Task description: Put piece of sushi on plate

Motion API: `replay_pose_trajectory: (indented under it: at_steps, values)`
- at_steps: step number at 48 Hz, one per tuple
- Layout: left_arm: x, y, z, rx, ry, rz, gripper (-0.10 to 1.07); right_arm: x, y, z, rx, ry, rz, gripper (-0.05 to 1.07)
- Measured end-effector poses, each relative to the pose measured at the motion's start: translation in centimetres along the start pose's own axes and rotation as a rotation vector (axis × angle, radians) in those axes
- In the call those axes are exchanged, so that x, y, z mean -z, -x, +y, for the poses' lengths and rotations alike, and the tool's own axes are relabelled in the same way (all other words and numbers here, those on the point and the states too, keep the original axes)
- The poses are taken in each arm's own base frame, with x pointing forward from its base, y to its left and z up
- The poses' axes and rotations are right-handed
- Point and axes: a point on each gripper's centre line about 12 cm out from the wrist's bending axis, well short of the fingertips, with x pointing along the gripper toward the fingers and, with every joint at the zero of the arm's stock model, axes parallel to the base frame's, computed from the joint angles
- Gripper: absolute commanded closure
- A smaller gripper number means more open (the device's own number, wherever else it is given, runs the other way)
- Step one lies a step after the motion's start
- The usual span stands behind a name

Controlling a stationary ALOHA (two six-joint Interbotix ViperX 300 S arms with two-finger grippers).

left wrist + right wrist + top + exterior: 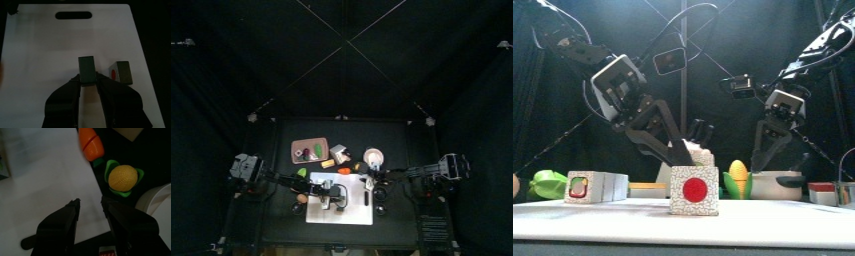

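Note:
The plate (73,45) is a large flat white rectangle with a handle slot; it also shows in the top view (349,212). My left gripper (86,79) is over its middle, shut on a small dark piece of sushi (86,69) standing on the plate. In the front view this piece (695,190) is behind a speckled white block with a red dot. A second dark piece with a red side (122,73) lies on the plate close beside it. My right gripper (90,210) is open and empty above the plate's edge.
Off the plate by the right gripper are an orange piece (91,143), a yellow piece in a green cup (123,177) and the small round white dish (160,203). A brown square tray (309,150) sits at the back left. Another block (596,186) and green pieces (549,184) stand at the left.

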Motion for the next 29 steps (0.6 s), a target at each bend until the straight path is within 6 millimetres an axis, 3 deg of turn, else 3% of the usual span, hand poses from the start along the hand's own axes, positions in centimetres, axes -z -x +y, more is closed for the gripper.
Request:
replay_pose_trajectory:
  at_steps: [10,29]
  values:
    - [-0.1,2.9,1.7,-0.030,0.025,-0.028,0.40,0.0,0.0,0.0,0.001,0.000,0.001,0.25]
    - [3.1,10.9,7.7,-0.181,0.117,-0.074,0.40,0.0,0.0,0.0,0.001,0.000,0.001,0.25]
